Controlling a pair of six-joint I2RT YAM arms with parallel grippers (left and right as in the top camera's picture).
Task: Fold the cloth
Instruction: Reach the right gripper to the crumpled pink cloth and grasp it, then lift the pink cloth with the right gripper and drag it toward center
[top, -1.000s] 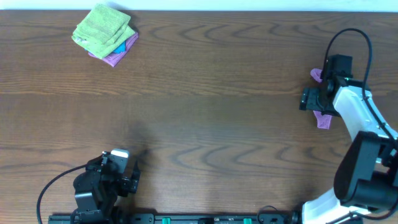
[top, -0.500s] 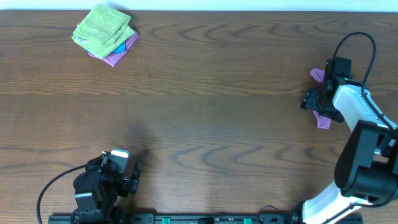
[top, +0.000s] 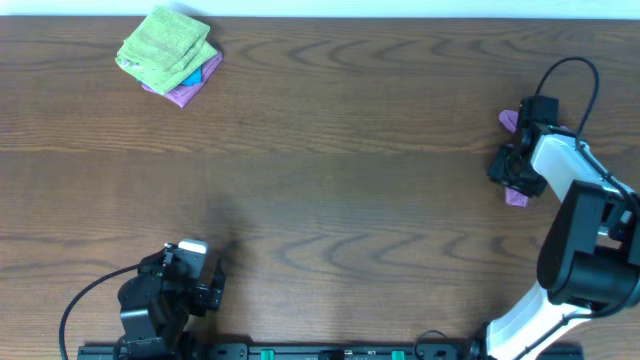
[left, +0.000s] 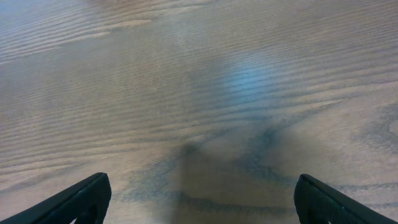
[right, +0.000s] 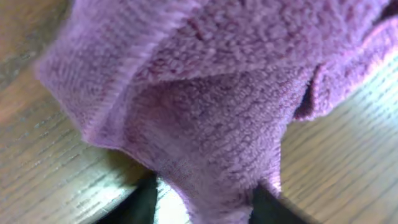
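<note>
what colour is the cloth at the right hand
The cloth is purple, clearest in the right wrist view.

The right gripper (top: 507, 166) has been lowered toward the tabletop and turned. The purple cloth (top: 516, 197) under it has been drawn in, so less of its lower end is seen.

Overhead hangs high, looking straight down on the whole table (top: 330, 180). Left wrist peers low across bare wood; right wrist sits tight against the purple cloth (right: 217, 124), which overhead also catches, far right.
</note>
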